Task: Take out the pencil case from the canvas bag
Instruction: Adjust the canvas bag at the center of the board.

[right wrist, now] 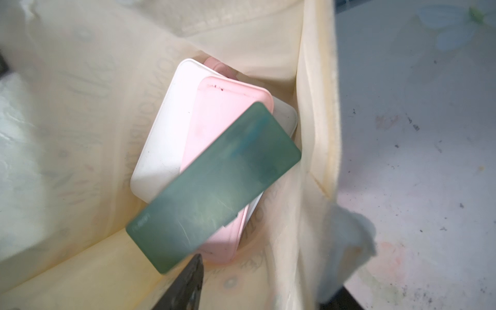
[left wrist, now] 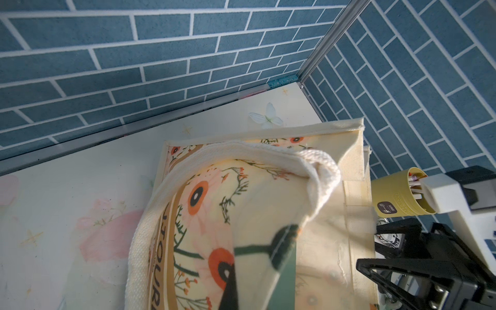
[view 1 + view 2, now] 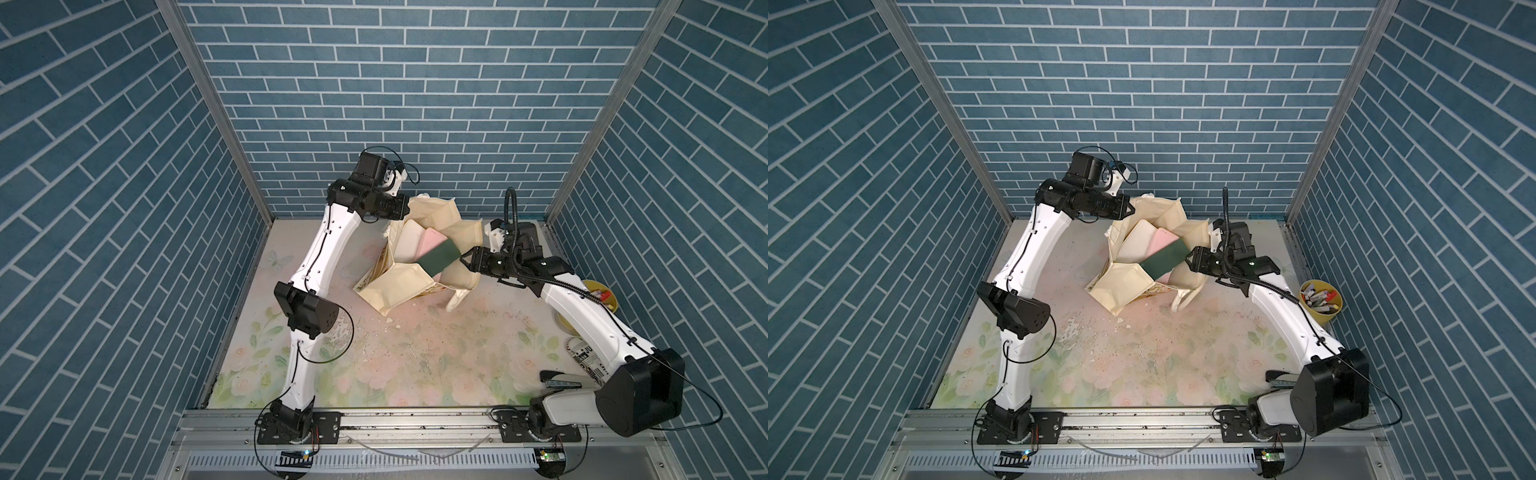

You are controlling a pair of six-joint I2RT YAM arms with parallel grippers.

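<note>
Pose, left arm: it rises steeply from the near rail with the elbow bent, and its wrist is high over the far part of the desk, aimed at the canvas bag. The left jaws are pinched fully together on the bag's raised rear rim, and the fabric hangs from them. In the left wrist view the cream strap loops just ahead of them over the printed panel. Pose, right arm: low and stretched forward, with the wrist turned inward to face the bag mouth from the side. The right jaws stand partway apart at the outer end of the green pencil case. They have not closed on it, so it is not gripped yet. The case is tilted and reaches away from these jaws into the bag mouth, lying over a pink box and a white box deeper inside. The yellow pen cup stands well to the right of the right jaws and nearer the front.
</note>
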